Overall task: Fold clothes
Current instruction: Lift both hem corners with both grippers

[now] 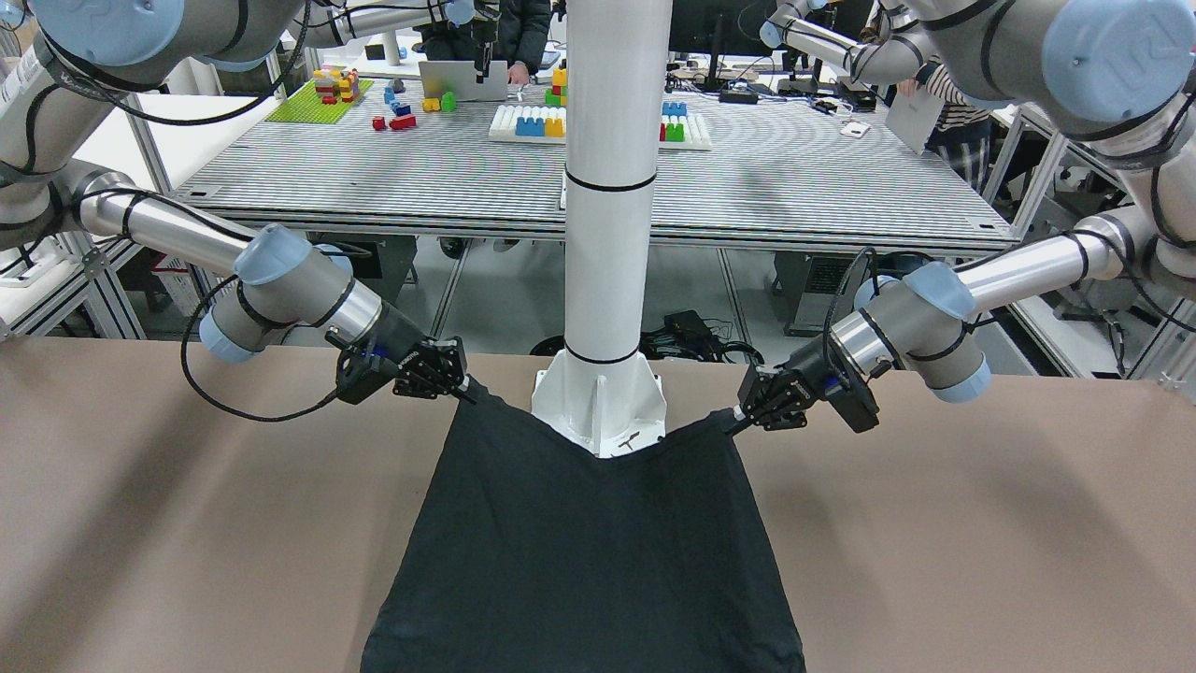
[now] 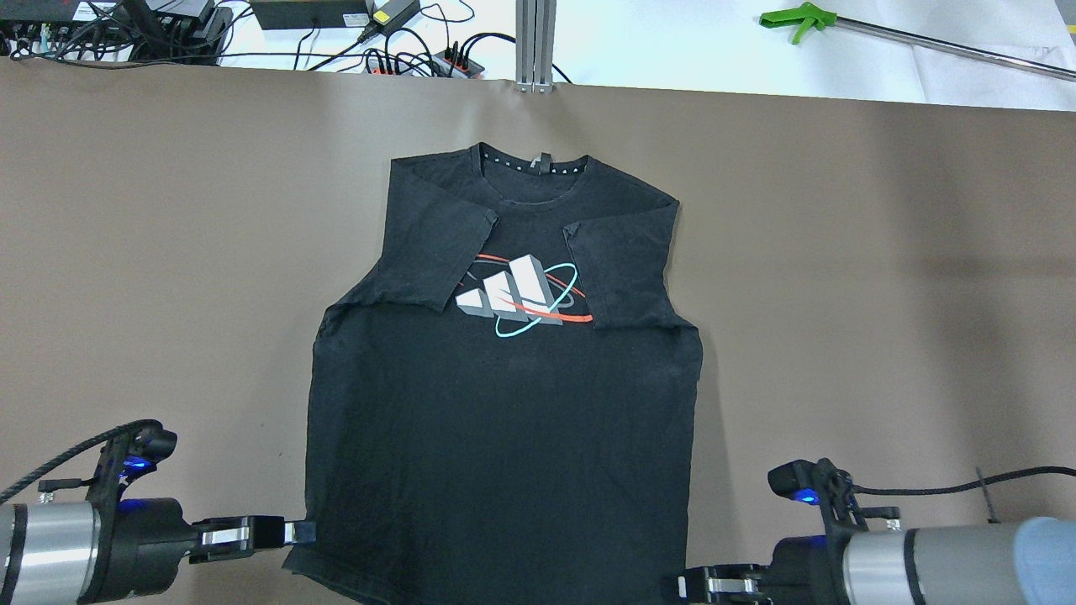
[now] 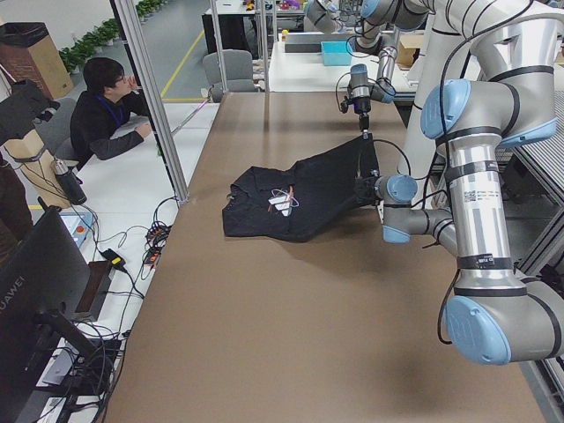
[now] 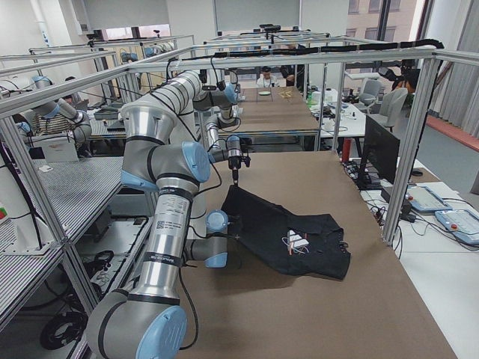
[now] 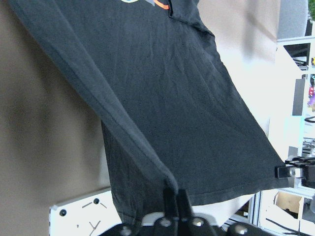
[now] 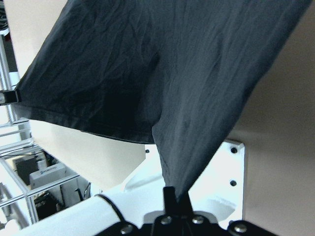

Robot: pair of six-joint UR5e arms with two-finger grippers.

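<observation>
The clothes are one black T-shirt (image 2: pixel 504 420) lying chest-up on the brown table, with a white, red and cyan logo (image 2: pixel 519 296). Both sleeves are folded in over the chest. My left gripper (image 2: pixel 303 531) is shut on the hem's left corner, which the left wrist view shows pinched between the fingertips (image 5: pixel 173 196). My right gripper (image 2: pixel 683 586) is shut on the other hem corner (image 6: pixel 176 192). In the front-facing view both corners are lifted well off the table, left gripper (image 1: pixel 733 425) and right gripper (image 1: pixel 470 393) either side of the white pillar, hem sagging between them.
The white pillar's base plate (image 1: pixel 598 416) stands just behind the lifted hem. A green grabber tool (image 2: pixel 799 18) and cables (image 2: pixel 403 50) lie past the table's far edge. A person (image 3: pixel 106 119) sits beyond the table's far side. Bare brown tabletop (image 2: pixel 883 294) flanks the shirt.
</observation>
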